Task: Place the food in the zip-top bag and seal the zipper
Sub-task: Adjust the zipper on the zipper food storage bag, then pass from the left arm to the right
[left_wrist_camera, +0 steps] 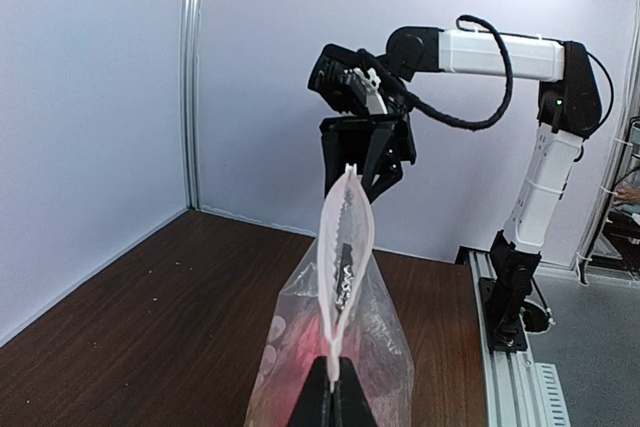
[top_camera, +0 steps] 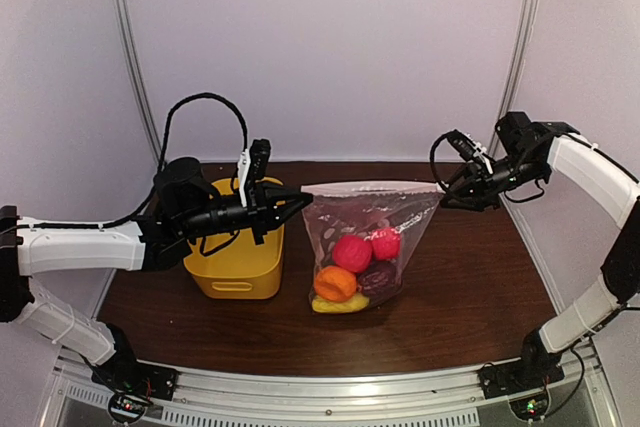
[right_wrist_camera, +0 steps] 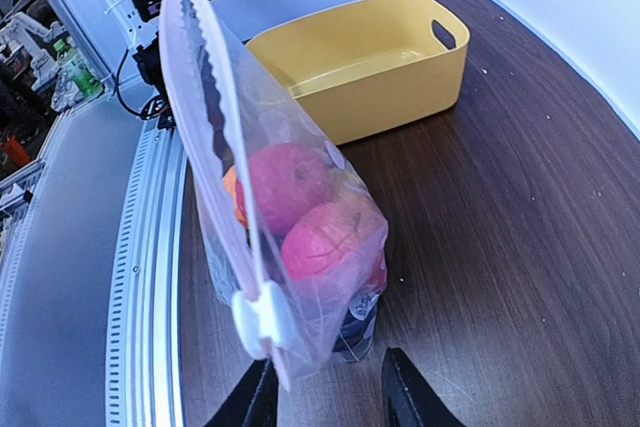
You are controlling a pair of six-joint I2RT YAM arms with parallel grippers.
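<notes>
Top external view shows the zip-top bag (top_camera: 372,219) standing upright on the brown table (top_camera: 470,292), just beside a yellow basket (top_camera: 235,272), with its mouth edge stretched level between the two arms. The left fingers (top_camera: 300,201) are clenched on the left corner of this edge, and in the left wrist view they (left_wrist_camera: 331,399) pinch the zipper (left_wrist_camera: 352,222) tightly from both sides. The food is inside the bag, at its bottom: two red pieces (top_camera: 351,252) (top_camera: 386,243) lie on top, and an orange piece (top_camera: 335,284), a dark purple piece (top_camera: 378,278) and a yellow piece (top_camera: 340,304) lie below them. The right fingers (top_camera: 447,196) are at the opposite corner of the mouth. In the right wrist view these fingers (right_wrist_camera: 405,399) are spread apart and grasp nothing. The bag corner, which carries a small white tab (right_wrist_camera: 260,317), hangs just above the finger nearer to the rail, but I cannot tell if it touches it. In both wrist views the two lips of the zipper (right_wrist_camera: 232,217) are slightly parted along the middle, with a narrow dark gap between them, and they come together at the corner that the left fingers pinch.
</notes>
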